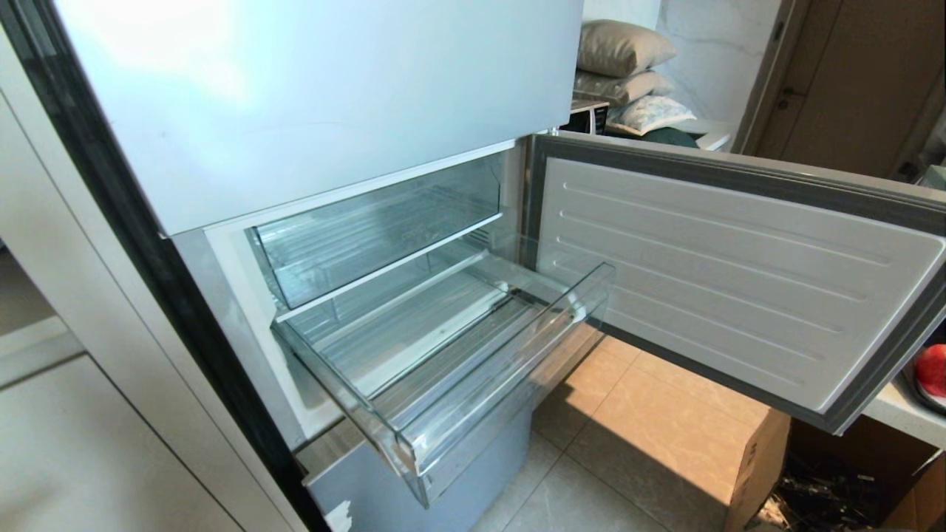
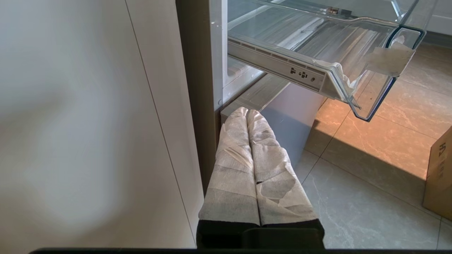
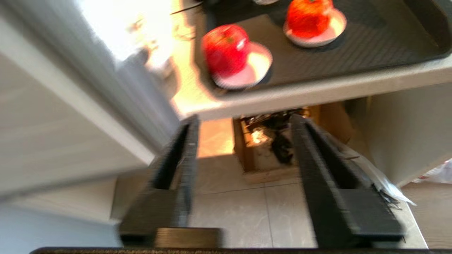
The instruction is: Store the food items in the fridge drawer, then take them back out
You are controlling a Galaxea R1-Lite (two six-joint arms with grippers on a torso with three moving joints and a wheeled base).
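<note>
The clear fridge drawer (image 1: 443, 355) is pulled out and holds nothing; from the left wrist view its near side and inside show. A red apple (image 3: 224, 49) and a bumpy orange-red tangerine (image 3: 308, 17) each sit on a small white saucer in a dark tray (image 3: 388, 38) on a counter. The apple's edge (image 1: 933, 368) peeks in at the head view's right border. My right gripper (image 3: 243, 120) is open with nothing between its black fingers, below and short of the counter edge. Low beside the fridge, my left gripper (image 2: 247, 112) is shut, its wrapped fingers pressed together.
The fridge door (image 1: 724, 273) stands swung open to the right, between the drawer and the counter (image 1: 902, 414). A cardboard box (image 1: 813, 473) sits on the tiled floor under the counter. An upper clear compartment (image 1: 369, 229) lies behind the drawer.
</note>
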